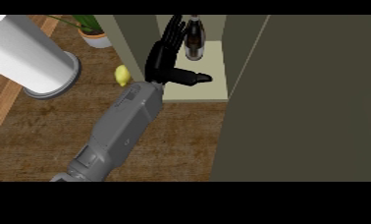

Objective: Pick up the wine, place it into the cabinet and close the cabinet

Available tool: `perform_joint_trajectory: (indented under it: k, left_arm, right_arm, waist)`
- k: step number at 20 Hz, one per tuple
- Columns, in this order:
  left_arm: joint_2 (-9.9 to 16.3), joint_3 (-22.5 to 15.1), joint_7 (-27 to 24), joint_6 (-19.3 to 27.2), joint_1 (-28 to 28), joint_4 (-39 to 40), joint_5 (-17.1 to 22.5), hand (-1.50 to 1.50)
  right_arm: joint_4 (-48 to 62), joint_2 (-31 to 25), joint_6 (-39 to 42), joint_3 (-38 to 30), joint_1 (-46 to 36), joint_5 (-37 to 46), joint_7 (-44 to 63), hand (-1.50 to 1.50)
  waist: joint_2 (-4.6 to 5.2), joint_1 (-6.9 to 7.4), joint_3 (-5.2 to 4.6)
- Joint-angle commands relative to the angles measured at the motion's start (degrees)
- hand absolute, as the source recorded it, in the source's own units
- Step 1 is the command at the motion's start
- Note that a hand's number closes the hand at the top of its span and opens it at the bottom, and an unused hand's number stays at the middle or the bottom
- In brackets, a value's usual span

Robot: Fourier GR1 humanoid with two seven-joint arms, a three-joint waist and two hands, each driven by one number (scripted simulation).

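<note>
Dark glass bottle, the wine (193, 39), stands upright inside the open cabinet (138, 36), on its pale shelf (210, 70), toward the back of the compartment. We note it sits just right of the hand and partly overlapped by the fingertips in the head view.

One hand only is in view; we take it as the left hand (161, 61), since its grey forearm (119, 129) comes in from the lower left of the view. The forearm runs diagonally up across the wooden surface (65, 129) to the front lip of the shelf. The palm is above the shelf's left part. The fingers (174, 29) extend straight toward the back of the cabinet, alongside the bottle's left side, and appear to touch it near the neck; they are not curled round it. The thumb (194, 76) points out to the right, across the shelf and below the bottle's base, apart from the bottle. We record the hand as open, holding nothing.

The cabinet door (297, 100) stands open and fills the right side of the view as a large dark olive panel.

Other items on the surface: a yellow lemon (122, 74) just left of the wrist, a white cylinder (36, 56) at far left, and a potted plant (92, 34) near the cabinet's left wall
</note>
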Motion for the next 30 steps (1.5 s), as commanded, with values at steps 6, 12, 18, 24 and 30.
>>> perform_joint_trajectory:
  k: [6, 12, 18, 24, 30]
  left_arm:
    - [0.98, -7.21, 3.94, 4.06, 16.87, -20.15, -1.09, -1.50]
    - [3.68, -10.59, 6.10, 4.95, 28.45, -33.14, -1.57, -1.50]
    - [6.71, -12.77, 7.37, 4.82, 39.59, -45.60, -1.35, -1.50]
    - [11.97, -9.59, 6.13, -0.35, 45.55, -50.67, 1.12, -1.50]
    - [17.36, -4.52, 5.18, -3.21, 48.38, -52.45, 2.65, -1.50]
  right_arm:
    - [-12.21, -2.38, -1.19, -0.93, 3.00, -1.37, 4.55, -1.50]
    - [-14.48, -3.77, -1.98, 0.73, 4.27, 0.75, 5.33, -1.50]
    - [-12.68, -4.85, -1.14, -2.21, 2.37, -0.19, 5.91, -1.50]
    - [-14.82, -8.87, 2.73, 1.02, 2.47, -0.64, 6.14, -1.50]
    - [-12.26, -9.99, 8.88, 7.33, 2.36, -3.14, 2.26, -1.50]
  waist:
    - [-0.10, 1.65, 0.05]
    - [0.04, 1.07, -0.03]
    - [0.47, 0.96, 0.01]
    - [0.66, 0.43, -0.03]
    - [0.74, 0.15, -0.02]
